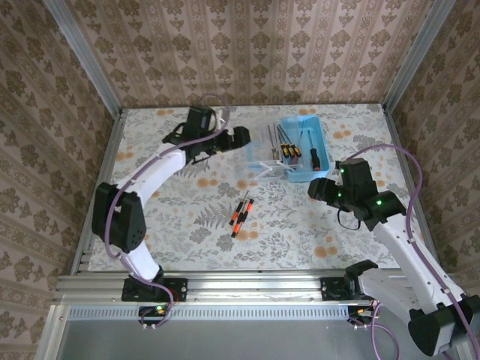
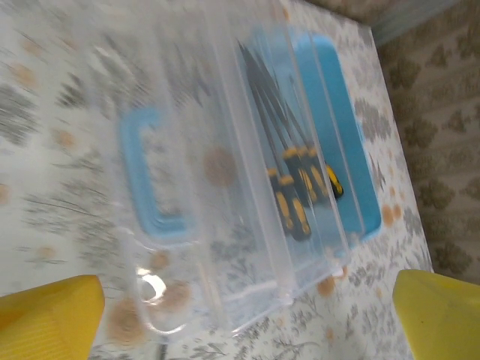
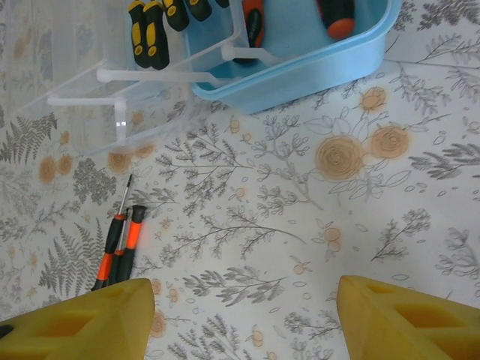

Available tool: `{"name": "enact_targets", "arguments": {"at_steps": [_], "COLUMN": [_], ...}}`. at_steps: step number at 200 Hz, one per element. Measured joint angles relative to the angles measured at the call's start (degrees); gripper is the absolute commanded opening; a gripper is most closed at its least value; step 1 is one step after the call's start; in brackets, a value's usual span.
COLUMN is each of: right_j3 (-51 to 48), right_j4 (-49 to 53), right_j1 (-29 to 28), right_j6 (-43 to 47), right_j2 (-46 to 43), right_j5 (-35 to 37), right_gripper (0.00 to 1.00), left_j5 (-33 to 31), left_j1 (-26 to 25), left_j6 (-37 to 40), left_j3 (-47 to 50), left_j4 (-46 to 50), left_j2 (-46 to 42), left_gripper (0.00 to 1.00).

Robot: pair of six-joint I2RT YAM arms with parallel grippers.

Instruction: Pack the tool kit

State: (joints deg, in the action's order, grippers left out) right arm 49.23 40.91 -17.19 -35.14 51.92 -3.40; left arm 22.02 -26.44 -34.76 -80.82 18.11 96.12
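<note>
The tool kit is a blue box [image 1: 306,142] with its clear lid [image 1: 259,156] swung open to the left. Yellow-and-black screwdrivers [image 2: 294,196] and a red-handled one [image 3: 336,13] lie inside. On the table in front lie the orange-and-black screwdrivers [image 1: 240,213], side by side. My left gripper [image 1: 238,139] hovers open at the lid's left edge, looking down on the lid [image 2: 217,187] and its blue handle [image 2: 146,180]. My right gripper [image 1: 322,188] is open just in front of the box [image 3: 300,64], nothing between its fingers; the orange screwdrivers [image 3: 120,244] lie to its left.
The floral table cover [image 1: 300,232] is bare in front of the box and to the right of the orange screwdrivers. Metal frame rails [image 1: 112,157] and patterned walls close in the table on the left, right and back.
</note>
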Motion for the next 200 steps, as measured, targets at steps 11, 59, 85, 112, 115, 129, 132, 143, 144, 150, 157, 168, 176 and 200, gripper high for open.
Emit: {"name": "enact_targets", "arguments": {"at_steps": [11, 59, 85, 112, 115, 129, 132, 143, 144, 150, 157, 168, 176, 200], "right_j3": [-0.1, -3.7, -3.4, 0.2, 0.6, 2.3, 2.7, 4.2, 4.3, 5.1, 6.0, 7.5, 8.5, 12.0], "right_j4": [-0.6, -9.6, -12.9, -14.3, -14.5, -15.5, -15.5, -15.7, -15.7, -15.9, -16.0, -16.1, -16.1, -16.0], "right_j1": [-3.1, -16.3, -20.2, -24.1, -24.4, -25.8, -26.0, -26.9, -26.9, -27.5, -28.1, -29.2, -30.1, -31.9], "right_j6": [-2.0, -12.5, -15.6, -16.9, -17.0, -17.9, -18.1, -18.8, -18.8, -19.1, -19.3, -19.0, -19.1, -18.7], "right_j2": [0.0, 4.6, 11.6, 19.8, 20.6, 23.8, 24.4, 27.3, 27.5, 29.3, 31.3, 34.4, 36.5, 41.9], "right_j5": [2.0, 8.5, 10.4, 11.4, 11.6, 12.2, 12.3, 12.7, 12.8, 13.0, 13.4, 13.7, 13.7, 13.7], "right_gripper": [0.66, 0.65, 0.64, 0.59, 0.58, 0.55, 0.54, 0.52, 0.51, 0.48, 0.41, 0.33, 0.29, 0.26], "left_j5": [-1.3, -9.1, -11.0, -11.6, -11.5, -10.6, -10.4, -9.8, -9.7, -9.3, -8.9, -8.3, -8.1, -7.1], "left_j1": [2.7, 14.3, 21.3, 24.8, 25.0, 25.8, 25.9, 26.3, 26.3, 26.5, 26.6, 26.6, 26.6, 26.6], "left_j6": [0.5, 2.9, 1.0, -4.3, -5.0, -7.9, -8.6, -10.5, -10.8, -11.6, -12.5, -13.5, -13.9, -15.1], "left_j3": [0.0, 2.9, 10.5, 20.1, 20.8, 23.4, 23.8, 24.7, 24.7, 25.0, 25.0, 25.1, 25.1, 25.1], "left_j4": [1.5, 4.4, 0.8, -2.5, -2.6, -3.0, -3.1, -4.2, -4.4, -5.2, -6.1, -7.4, -8.1, -8.9], "left_j2": [-2.5, -16.9, -23.2, -24.7, -24.5, -24.1, -24.0, -24.0, -24.1, -24.1, -24.1, -24.1, -24.1, -23.8], "left_gripper": [1.00, 1.00, 1.00, 1.00, 1.00, 1.00, 1.00, 1.00, 1.00, 1.00, 1.00, 1.00, 1.00, 1.00]}}
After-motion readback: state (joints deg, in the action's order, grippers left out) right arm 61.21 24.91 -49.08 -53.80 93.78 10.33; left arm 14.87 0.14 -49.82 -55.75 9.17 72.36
